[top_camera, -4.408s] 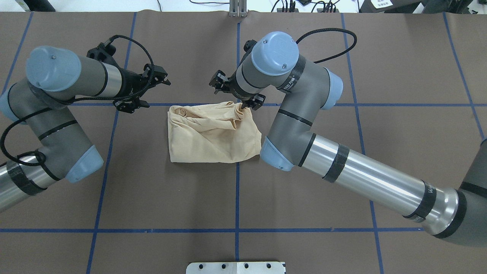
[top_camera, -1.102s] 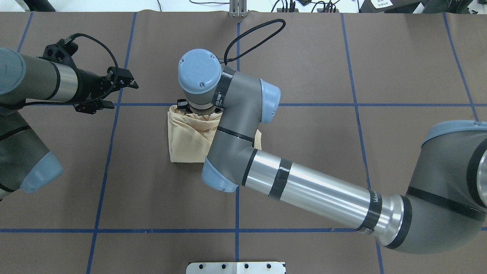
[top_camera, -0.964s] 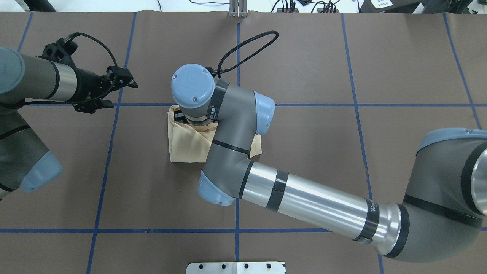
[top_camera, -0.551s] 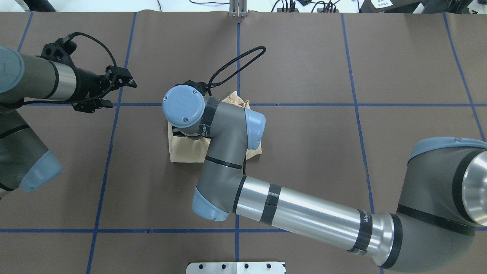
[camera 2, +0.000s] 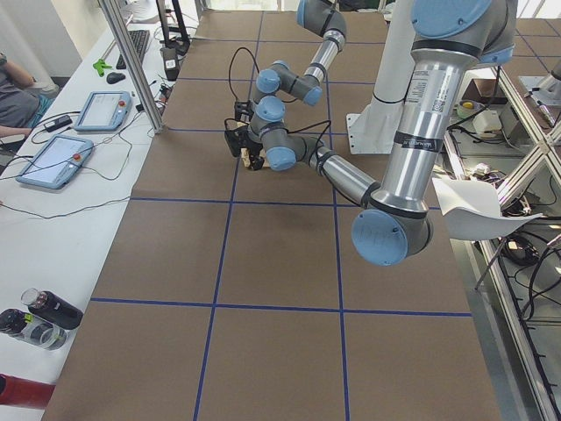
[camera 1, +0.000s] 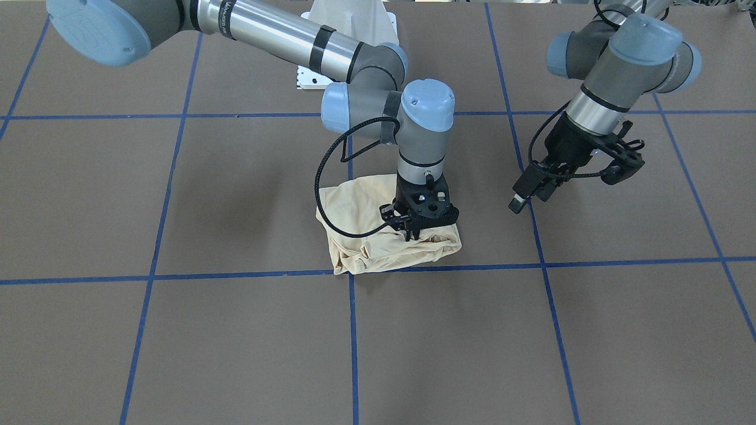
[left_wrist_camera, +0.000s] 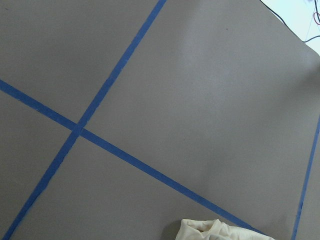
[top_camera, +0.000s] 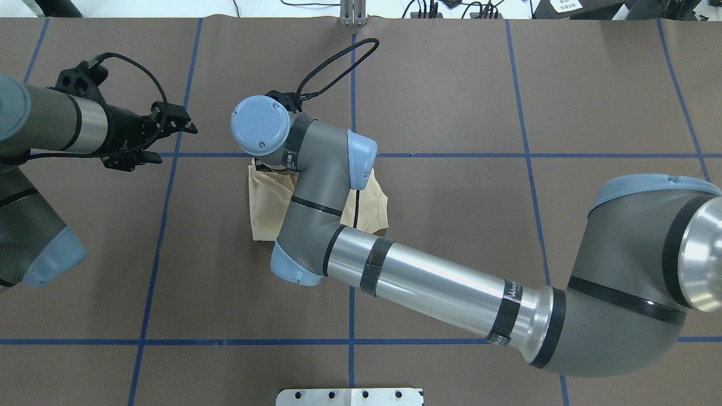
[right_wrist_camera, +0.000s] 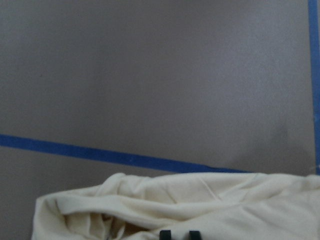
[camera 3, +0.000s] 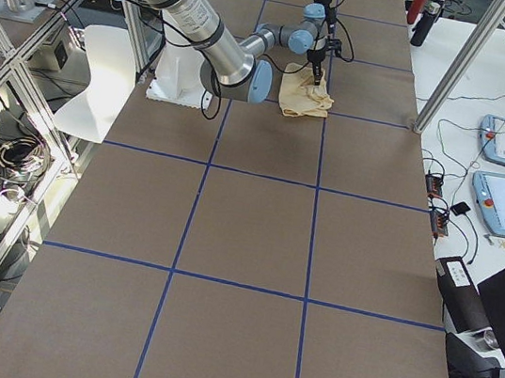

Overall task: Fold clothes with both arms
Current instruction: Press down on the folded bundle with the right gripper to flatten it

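The clothes (camera 1: 378, 236) lie as a crumpled cream bundle on the brown table, also showing in the overhead view (top_camera: 265, 197) and the right wrist view (right_wrist_camera: 175, 210). My right gripper (camera 1: 410, 234) points straight down onto the bundle's corner nearest my left arm. Its fingertips (right_wrist_camera: 165, 233) stand close together, not quite shut. The right arm covers much of the bundle from overhead. My left gripper (top_camera: 177, 145) hovers open and empty to the bundle's left, apart from it. The left wrist view catches only an edge of the clothes (left_wrist_camera: 220, 231).
Blue tape lines (top_camera: 351, 282) grid the brown table cover. The white pedestal base (camera 1: 348, 23) stands at the robot's side. Beyond the far edge a side bench holds tablets (camera 2: 57, 158) and bottles (camera 2: 44, 311).
My right gripper has swept from the bundle's right side to its far left corner. A fold lifted 0.6 s ago has dropped. The left arm has drawn back left.
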Tool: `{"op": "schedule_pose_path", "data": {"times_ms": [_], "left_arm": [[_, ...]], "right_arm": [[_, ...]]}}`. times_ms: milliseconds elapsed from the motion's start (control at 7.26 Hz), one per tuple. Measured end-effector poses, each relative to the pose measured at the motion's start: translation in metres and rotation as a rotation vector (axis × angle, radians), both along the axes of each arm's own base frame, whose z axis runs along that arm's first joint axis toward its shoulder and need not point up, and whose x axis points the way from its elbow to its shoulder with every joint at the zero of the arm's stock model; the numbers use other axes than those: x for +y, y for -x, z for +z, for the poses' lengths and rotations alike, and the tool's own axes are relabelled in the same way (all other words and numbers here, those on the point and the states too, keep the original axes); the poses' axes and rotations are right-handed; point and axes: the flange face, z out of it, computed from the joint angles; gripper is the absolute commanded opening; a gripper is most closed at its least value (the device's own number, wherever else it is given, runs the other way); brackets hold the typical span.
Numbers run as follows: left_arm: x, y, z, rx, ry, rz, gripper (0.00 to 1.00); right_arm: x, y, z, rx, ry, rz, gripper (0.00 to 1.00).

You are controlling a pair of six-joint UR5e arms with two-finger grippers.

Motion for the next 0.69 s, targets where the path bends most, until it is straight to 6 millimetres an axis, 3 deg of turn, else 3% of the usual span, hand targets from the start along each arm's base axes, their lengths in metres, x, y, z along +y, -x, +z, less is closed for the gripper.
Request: {"op": "schedule_pose_path", "data": {"times_ms": [138, 413, 689], "left_arm": [[0.0, 0.001, 0.0, 0.001, 0.0, 0.0, 1.0], [-0.003, 0.006, 0.0, -0.006, -0.013, 0.0, 1.0], [-0.009, 0.019, 0.008, -0.068, -0.113, 0.034, 1.0]], "right_arm": [[-0.019, -0.006, 0.006, 0.004, -0.006, 0.015, 0.28], [-0.053, -0.025, 0.015, 0.009, -0.012, 0.037, 0.99], [-0.089, -0.067, 0.02, -0.006, 0.039, 0.025, 1.0]]}}
